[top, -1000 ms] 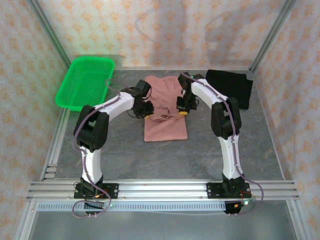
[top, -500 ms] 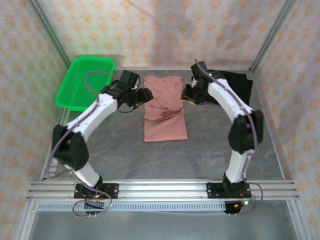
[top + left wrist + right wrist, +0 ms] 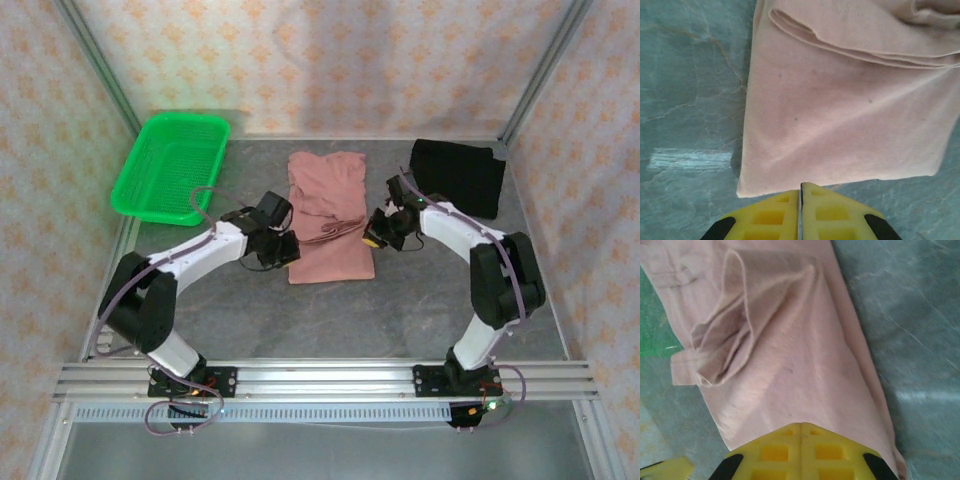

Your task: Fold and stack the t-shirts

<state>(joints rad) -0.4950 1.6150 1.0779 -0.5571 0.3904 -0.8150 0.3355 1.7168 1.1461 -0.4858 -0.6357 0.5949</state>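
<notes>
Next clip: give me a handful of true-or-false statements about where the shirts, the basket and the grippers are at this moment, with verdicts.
1. The black t-shirt lies stacked on the pink t-shirt. False: they lie apart, the black one at the far right and the pink one in the middle.
2. The left gripper and the right gripper both have their jaws shut. True.
3. A shirt lies in the green basket. False: both shirts lie on the table.
4. The left gripper is at the pink t-shirt's near left corner. True.
5. The pink t-shirt lies smooth. False: a rumpled fold crosses its middle.
</notes>
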